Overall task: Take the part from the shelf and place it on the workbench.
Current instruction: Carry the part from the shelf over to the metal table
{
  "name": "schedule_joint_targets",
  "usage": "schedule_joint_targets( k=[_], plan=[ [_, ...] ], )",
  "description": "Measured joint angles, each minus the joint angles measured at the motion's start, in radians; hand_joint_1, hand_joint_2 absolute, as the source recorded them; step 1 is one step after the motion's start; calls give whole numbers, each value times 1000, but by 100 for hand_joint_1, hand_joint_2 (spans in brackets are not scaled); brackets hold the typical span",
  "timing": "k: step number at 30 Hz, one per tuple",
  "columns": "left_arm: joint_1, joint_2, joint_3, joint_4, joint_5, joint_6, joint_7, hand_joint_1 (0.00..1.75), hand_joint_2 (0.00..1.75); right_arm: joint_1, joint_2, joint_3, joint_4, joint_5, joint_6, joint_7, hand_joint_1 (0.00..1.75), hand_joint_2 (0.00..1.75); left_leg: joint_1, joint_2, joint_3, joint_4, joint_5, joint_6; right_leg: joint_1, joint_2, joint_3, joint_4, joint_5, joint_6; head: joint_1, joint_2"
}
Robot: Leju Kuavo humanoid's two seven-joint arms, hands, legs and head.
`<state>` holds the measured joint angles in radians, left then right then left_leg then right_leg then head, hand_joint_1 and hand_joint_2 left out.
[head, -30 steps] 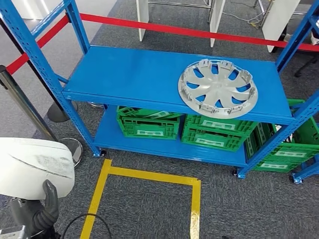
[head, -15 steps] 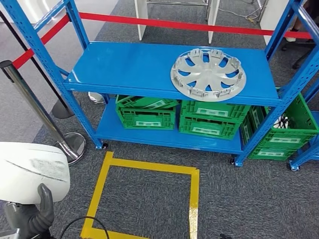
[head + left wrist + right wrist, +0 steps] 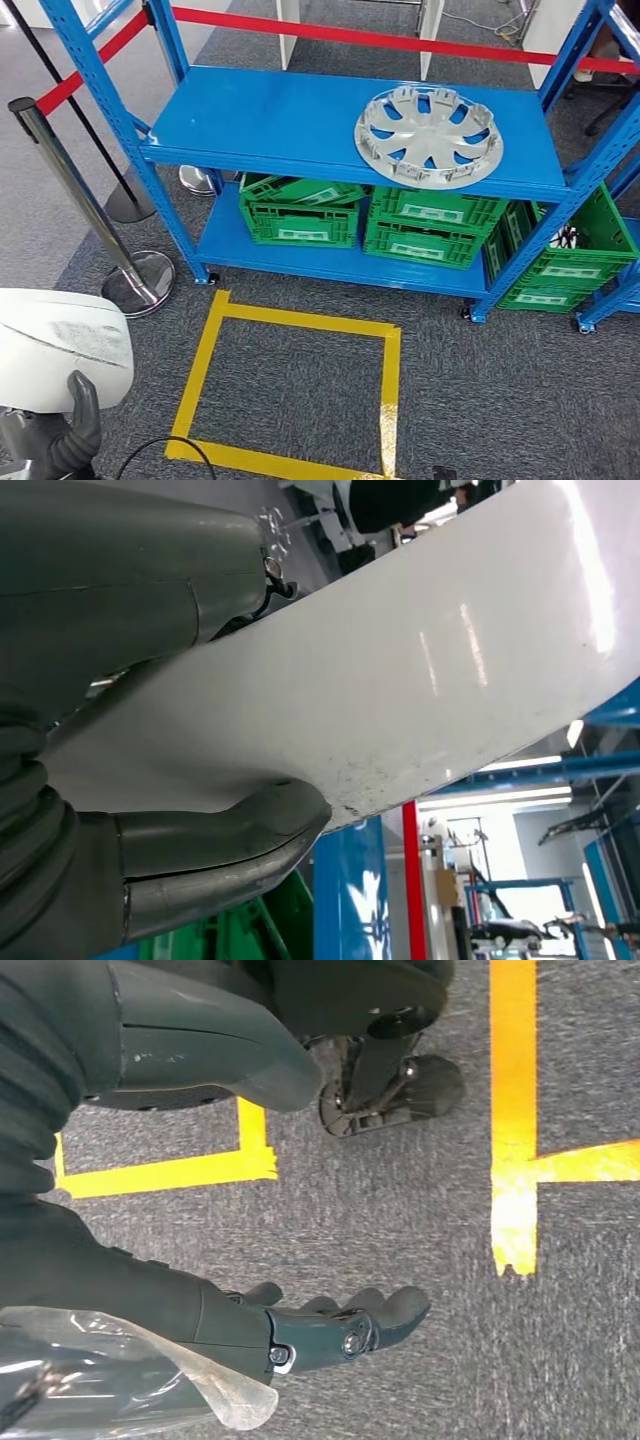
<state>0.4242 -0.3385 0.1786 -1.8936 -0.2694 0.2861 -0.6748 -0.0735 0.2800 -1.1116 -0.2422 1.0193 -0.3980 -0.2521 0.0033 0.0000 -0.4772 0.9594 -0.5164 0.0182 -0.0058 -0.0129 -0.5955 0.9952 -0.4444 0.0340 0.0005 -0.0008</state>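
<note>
I see my left hand (image 3: 56, 440) grasping the white part (image 3: 60, 345) at lower left. Grey carpet (image 3: 483, 400) carries yellow tape (image 3: 294, 322); the blue shelf (image 3: 264, 125) bears a hubcap (image 3: 429, 137). My right hand (image 3: 249, 1330) hangs released, fingers apart.

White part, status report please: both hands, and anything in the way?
Left hand holds white part. Right hand open, hanging over carpet. Hubcap lies on blue shelf. Nothing in the way.
</note>
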Motion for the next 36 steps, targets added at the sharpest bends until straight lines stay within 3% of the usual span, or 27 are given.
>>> schedule_joint_targets(
  k=[1, 2, 3, 4, 5, 7, 8, 9, 11, 12, 14, 16, 17, 18, 19, 21, 23, 24, 26, 27, 28, 30, 31, 32, 34, 35, 36],
  plan=[
    [0, 0, 0, 0, 0, 0, 0, 175, 175, 0, 0, 0, 0, 0, 0, 0, 0, 175, 1, 1, 1, 0, 1, 1, -1, 1, -2, 1, -4, 0, 0, 0],
    [-1, -1, 1, 0, -1, 0, 0, 175, 175, 0, 0, 1, 0, 0, -1, 1, 0, 175, 2, 2, -3, 0, 5, 6, -2, 3, -10, 16, -27, 1, 2, 0],
    [-2, -3, 2, 0, -2, 0, 0, 175, 175, 0, 0, 1, 0, 0, -1, 2, 0, 175, 1, 4, -9, 0, 10, 11, -3, 5, -20, 41, -58, 2, 4, 0],
    [-3, -4, 4, 0, -5, 0, 0, 175, 175, 0, 0, 2, 0, 0, -1, 4, 0, 175, -1, 5, -23, 2, 20, 16, -4, 8, -38, 108, -111, 4, 6, 0],
    [-4, -5, 6, 0, -10, 0, 0, 175, 175, 0, 0, 2, 1, -1, 0, 10, 0, 175, -7, 5, -51, 9, 37, 20, -2, 10, -21, 145, -128, 0, 9, 0],
    [-7, -6, 8, 0, -19, 7, 0, 175, 175, -2, 0, 3, 1, -2, 1, 21, 0, 175, -19, 2, -103, 28, 74, 17, 4, 22, 87, 86, -136, -13, 8, 0],
    [-8, -6, 8, 0, -21, 12, 0, 175, 175, -3, 0, 3, 2, -3, 1, 26, 0, 175, -21, 1, -123, 35, 91, 14, 7, 27, 149, 7, -113, -20, 7, 0],
    [-8, -6, 8, 0, -21, 17, 0, 175, 175, -3, 0, 4, 2, -2, 1, 26, 0, 175, -21, -1, -129, 37, 102, 9, 10, 31, 178, -42, -122, -22, 7, 0],
    [-8, -5, 8, 0, -20, 20, 0, 175, 175, -1, 1, 4, 4, -2, 1, 26, 0, 175, -20, -5, -141, 40, 103, -2, 6, 24, 164, -51, -110, -28, 8, 0],
    [-7, -5, 9, -1, -20, 21, 0, 175, 175, -1, 1, 5, 5, -2, 1, 26, 0, 175, -18, -7, -149, 55, 80, -9, 3, 19, 157, -53, -100, -35, 6, 0],
    [-7, -4, 9, -1, -17, 24, 0, 175, 175, 0, 1, 6, 6, -1, 1, 26, 0, 175, -11, -8, -176, 145, -11, -26, 0, 6, 137, -50, -81, -47, 0, 0],
    [-8, -3, 8, -1, -13, 31, 0, 175, 175, 0, 1, 7, 6, 0, 1, 24, 0, 175, 0, -7, -201, 276, -87, -40, -1, -6, 107, -38, -66, -48, -4, 0],
    [-8, -2, 7, -1, -12, 35, 0, 175, 175, 0, 1, 8, 6, 0, 1, 23, 0, 175, 5, -7, -202, 319, -93, -46, -2, -12, 90, -30, -60, -47, -4, 0],
    [-8, -2, 7, -1, -11, 39, 0, 175, 175, 0, 1, 9, 6, 1, 1, 23, 0, 175, 10, -6, -188, 331, -76, -51, -3, -19, 72, -20, -55, -45, -5, 0],
    [-8, -2, 6, -1, -8, 43, 0, 175, 175, -1, 1, 9, 6, 2, 1, 23, 0, 175, 15, -4, -159, 308, -47, -56, -5, -26, 55, -9, -50, -42, -5, 0],
    [-9, -1, 2, -1, -4, 52, 0, 175, 175, -1, 1, 10, 6, 4, 1, 23, 0, 175, 21, 15, -65, 185, -10, -64, -7, -36, 26, 14, -43, -33, -7, 0],
    [-11, 1, -2, -2, 0, 59, 0, 175, 175, -2, 1, 10, 6, 5, 1, 23, 0, 175, 18, 31, 4, 72, -22, -55, -6, -44, 11, 27, -32, -20, -8, 0],
    [-12, 2, -3, -3, 1, 61, 0, 175, 175, -2, 1, 10, 6, 6, 1, 23, 0, 175, 14, 32, 14, 47, -30, -46, -5, -49, 7, 27, -24, -13, -8, 0],
    [-11, 4, -3, -4, 4, 66, 0, 175, 175, -2, 1, 10, 6, 6, 1, 23, 0, 175, 11, 25, -3, 39, -17, -24, -9, -53, 1, 26, -16, 1, -7, 0],
    [-11, 4, -4, -4, 5, 70, 0, 175, 175, -1, 1, 10, 6, 6, 1, 23, 0, 175, 11, 21, -15, 37, -7, -13, -11, -44, -5, 34, -34, 6, -7, 0],
    [-11, 5, -5, -4, 7, 74, 0, 175, 175, 0, 0, 10, 7, 6, 1, 23, 0, 175, 11, 17, -28, 35, 4, -3, -12, -30, -16, 59, -70, 9, -5, 0],
    [-12, 7, -10, -6, 9, 84, 0, 175, 175, 0, 0, 10, 7, 7, 1, 23, 0, 175, 8, 4, -58, 35, 27, 10, -11, -1, -46, 164, -171, 10, 0, 0],
    [-12, 8, -12, -7, 11, 89, 0, 175, 175, 0, 0, 10, 7, 7, 1, 23, 0, 175, 4, -3, -74, 35, 40, 13, -9, 5, -59, 227, -203, 8, 2, 0],
    [-11, 10, -15, -8, 13, 94, 0, 175, 175, 0, 0, 10, 7, 7, 1, 22, 0, 175, 1, -11, -91, 35, 54, 15, -7, 8, -65, 278, -207, 5, 3, 0],
    [-11, 14, -21, -9, 17, 105, 0, 175, 175, -1, 0, 10, 7, 7, 2, 21, 0, 175, -6, -30, -124, 37, 80, 14, -2, 14, -39, 297, -148, -6, 3, 0],
    [-11, 17, -24, -9, 18, 109, 0, 175, 175, -1, 0, 10, 7, 6, 2, 21, 0, 175, -8, -41, -138, 37, 93, 13, 1, 24, 0, 256, -113, -14, 3, 0],
    [-12, 19, -27, -10, 18, 112, 0, 175, 175, -2, 0, 10, 7, 6, 2, 21, 0, 175, -11, -52, -149, 38, 104, 11, 4, 44, 53, 186, -99, -23, 3, 0]
  ],
)
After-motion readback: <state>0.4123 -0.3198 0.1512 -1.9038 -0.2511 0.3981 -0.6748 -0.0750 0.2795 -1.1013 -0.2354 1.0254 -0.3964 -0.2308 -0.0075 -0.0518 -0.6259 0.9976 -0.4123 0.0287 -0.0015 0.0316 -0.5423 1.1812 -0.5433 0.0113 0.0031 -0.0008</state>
